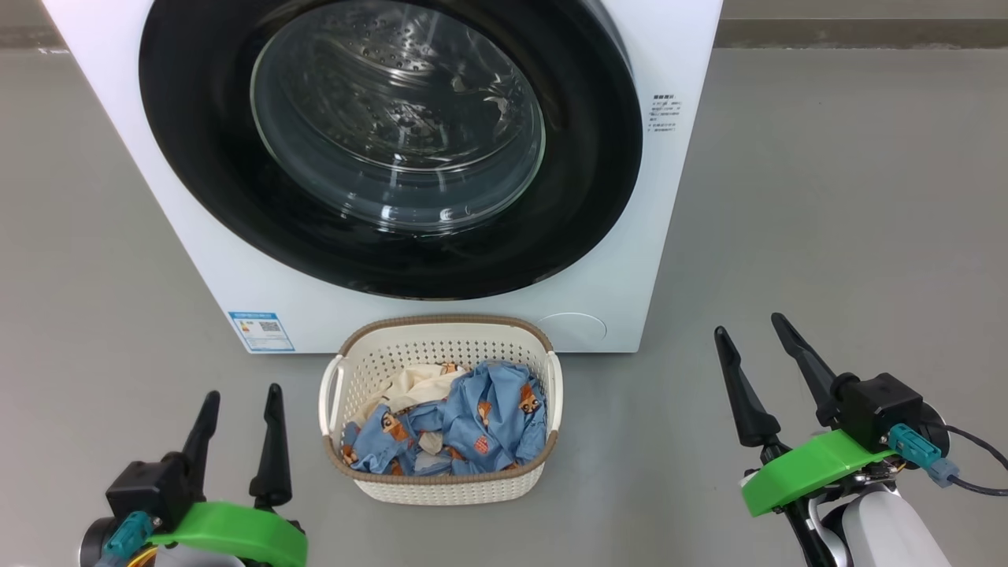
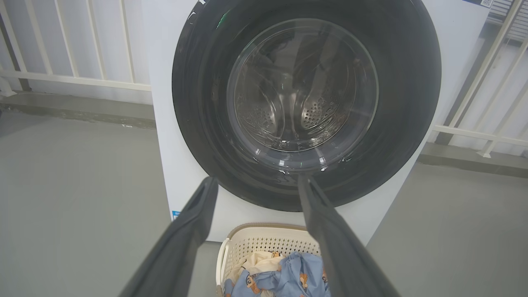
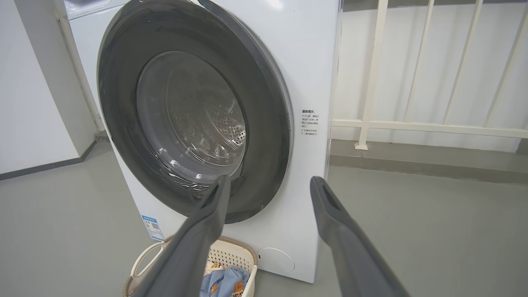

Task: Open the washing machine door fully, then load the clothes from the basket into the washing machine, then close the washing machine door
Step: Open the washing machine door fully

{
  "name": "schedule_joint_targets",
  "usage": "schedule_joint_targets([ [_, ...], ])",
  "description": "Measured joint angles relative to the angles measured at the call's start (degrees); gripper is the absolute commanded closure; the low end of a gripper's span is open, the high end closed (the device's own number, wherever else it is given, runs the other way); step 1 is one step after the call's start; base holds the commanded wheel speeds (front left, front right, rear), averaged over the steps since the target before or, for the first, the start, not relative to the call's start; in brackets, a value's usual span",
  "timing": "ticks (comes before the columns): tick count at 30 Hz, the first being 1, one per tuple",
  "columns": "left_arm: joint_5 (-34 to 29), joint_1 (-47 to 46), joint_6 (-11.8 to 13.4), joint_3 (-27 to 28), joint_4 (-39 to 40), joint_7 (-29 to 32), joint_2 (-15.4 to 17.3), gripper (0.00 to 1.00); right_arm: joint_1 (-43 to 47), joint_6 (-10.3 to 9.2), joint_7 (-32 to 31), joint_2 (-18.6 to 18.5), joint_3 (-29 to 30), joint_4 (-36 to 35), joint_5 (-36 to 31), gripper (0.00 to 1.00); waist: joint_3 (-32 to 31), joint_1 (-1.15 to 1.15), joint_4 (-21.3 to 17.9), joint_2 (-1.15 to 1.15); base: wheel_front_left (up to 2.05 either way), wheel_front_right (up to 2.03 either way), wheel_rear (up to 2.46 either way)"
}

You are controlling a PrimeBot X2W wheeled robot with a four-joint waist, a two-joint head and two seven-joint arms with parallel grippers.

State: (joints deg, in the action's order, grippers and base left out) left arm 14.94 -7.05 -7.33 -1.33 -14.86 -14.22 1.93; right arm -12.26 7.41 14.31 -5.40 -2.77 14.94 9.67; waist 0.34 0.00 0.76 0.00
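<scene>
1. the washing machine door (image 1: 394,142) looks shut, flat against the front of the washing machine (image 1: 677,197), so opening it is the step in hand and none of the task looks done yet.
2. the left gripper (image 1: 242,391) and the right gripper (image 1: 749,324) both have their fingers spread apart and hold nothing. they hang over the floor (image 1: 827,197), one on each side of the basket (image 1: 441,323).
3. the basket stands on the floor just in front of the machine's lower front edge, below the door. the clothes (image 1: 480,417) lie heaped inside it, blue print over a cream piece.
4. to do it well, i judge one finger should hook the door's outer rim rather than its glossy glass. which side carries the catch i cannot tell, so find it first.
5. pull in an arc about the hinge, not straight back, and swing fully wide — the door's sweep passes above the basket, so watch for clearance.
6. the floor is smooth grey and bare around the machine. a white railing (image 3: 412,123) runs behind it, with a pale wall (image 3: 33,82) to one side.
</scene>
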Motion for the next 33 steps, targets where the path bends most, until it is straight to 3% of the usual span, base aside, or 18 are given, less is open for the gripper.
schedule_joint_targets([
  [17,-0.05,0.00,0.00,-0.46,0.31,0.00,0.00,0.00,-2.11,0.00,0.00,-0.93,1.55,1.42,1.03,0.00,0.74,0.00,0.65,0.00,0.00,0.00,0.00],
  [29,0.32,-1.83,0.00,-0.46,2.18,0.00,-0.01,0.00,-10.74,0.00,0.01,-4.00,5.59,2.25,2.15,0.00,5.14,0.00,1.45,0.00,0.00,0.00,0.00],
  [30,0.47,-2.19,0.00,-0.44,2.29,0.00,-0.01,0.00,-11.67,0.00,0.01,-4.32,5.84,2.30,2.67,0.05,5.63,0.00,1.54,0.00,0.00,0.00,0.00],
  [31,0.52,-2.47,0.00,-0.36,2.54,0.00,-0.01,0.00,-12.57,0.00,0.01,-4.54,6.22,2.30,3.21,0.23,6.13,0.00,1.65,0.00,0.00,0.00,0.00],
  [32,0.52,-2.70,0.00,-0.29,2.79,0.00,-0.01,0.00,-13.54,0.00,0.01,-4.72,6.66,2.25,3.70,0.50,6.66,0.00,1.76,0.00,0.00,0.00,0.00],
  [33,0.52,-2.89,0.00,-0.26,3.03,0.00,-0.01,0.00,-14.47,0.00,0.01,-4.98,7.04,2.22,4.36,0.60,7.20,0.00,1.87,0.00,0.00,0.00,0.00],
])
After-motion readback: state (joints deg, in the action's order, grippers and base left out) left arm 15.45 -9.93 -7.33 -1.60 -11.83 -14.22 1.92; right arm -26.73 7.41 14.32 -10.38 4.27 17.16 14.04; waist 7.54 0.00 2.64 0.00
